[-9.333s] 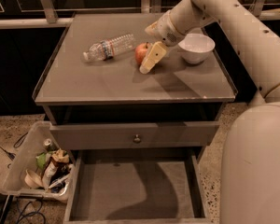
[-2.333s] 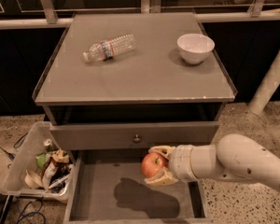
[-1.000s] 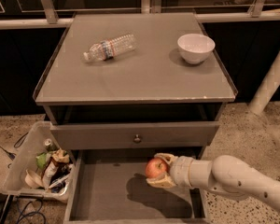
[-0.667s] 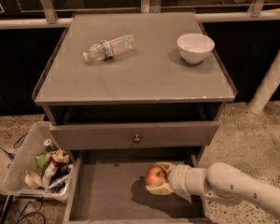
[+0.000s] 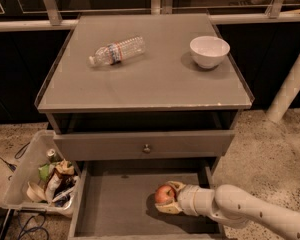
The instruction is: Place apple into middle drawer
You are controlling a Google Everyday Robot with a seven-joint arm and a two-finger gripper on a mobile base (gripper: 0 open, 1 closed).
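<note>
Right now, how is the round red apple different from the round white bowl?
The round red apple is smaller and sits clamped in the gripper, low inside the open grey drawer tray. The white bowl is bigger and stands free on the grey tabletop. Both are round.

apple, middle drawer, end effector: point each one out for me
apple (image 5: 164, 193): camera view, on its red front skin.
middle drawer (image 5: 115, 204): camera view, on the bare floor left of the apple.
end effector (image 5: 166, 197): camera view, midway between its fingertips, closed around the apple in the drawer.
</note>
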